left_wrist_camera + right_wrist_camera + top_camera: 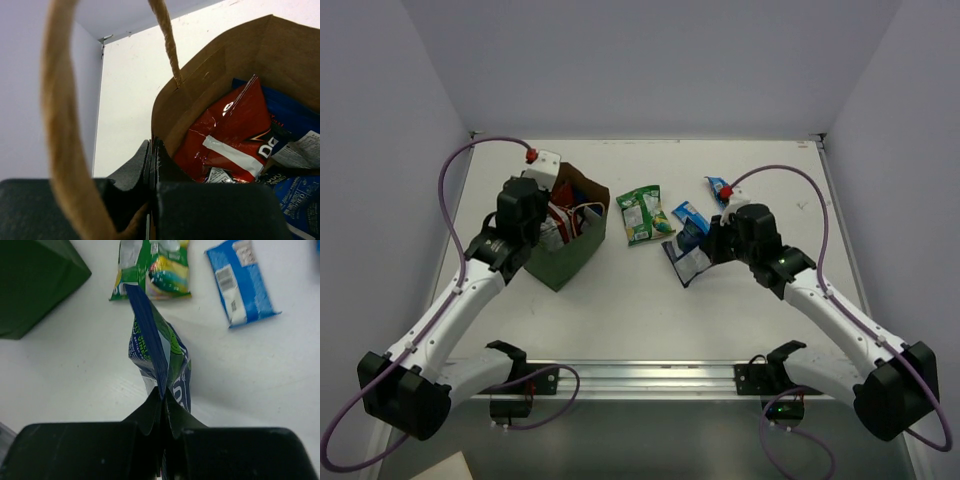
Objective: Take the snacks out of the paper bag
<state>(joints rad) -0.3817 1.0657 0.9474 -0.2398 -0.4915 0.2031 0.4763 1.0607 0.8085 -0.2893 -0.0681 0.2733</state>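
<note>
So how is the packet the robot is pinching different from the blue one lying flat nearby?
The pinched packet is clamped, tilted, in the right fingers; the blue packet lies flat, untouched. The pinched packet shows dark blue and green, the blue packet bright blue and white. Both are shiny.

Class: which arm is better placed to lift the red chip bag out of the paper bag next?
Right, probably: the left gripper is shut on the paper bag rim, steadying it; the right gripper need only release its blue packet first.
</note>
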